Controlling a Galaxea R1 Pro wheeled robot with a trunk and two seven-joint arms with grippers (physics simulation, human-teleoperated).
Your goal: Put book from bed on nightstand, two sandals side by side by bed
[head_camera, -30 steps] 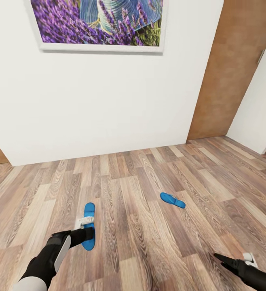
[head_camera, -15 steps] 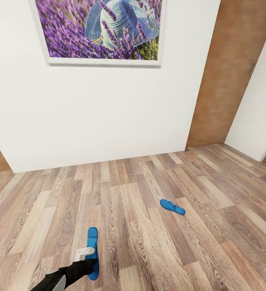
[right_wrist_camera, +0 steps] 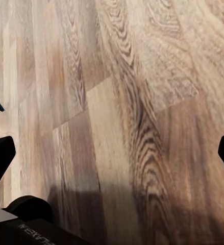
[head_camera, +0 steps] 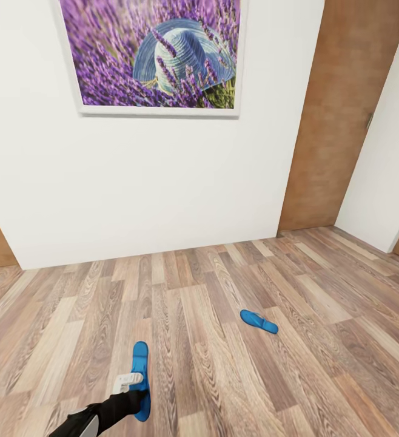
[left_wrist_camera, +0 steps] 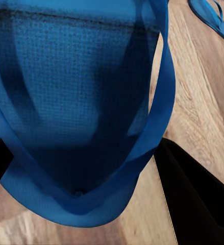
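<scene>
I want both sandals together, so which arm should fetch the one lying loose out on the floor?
The right. The left gripper is shut on one sandal, while the right gripper is open over bare floor. The loose sandal also lies toward the robot's right.

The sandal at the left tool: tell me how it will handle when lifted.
The near sandal looks thin and flat, so it is probably light and may flex or droop. Its slim toe strap seems floppy. The left tool sits at one end, so the free end might sag.
</scene>
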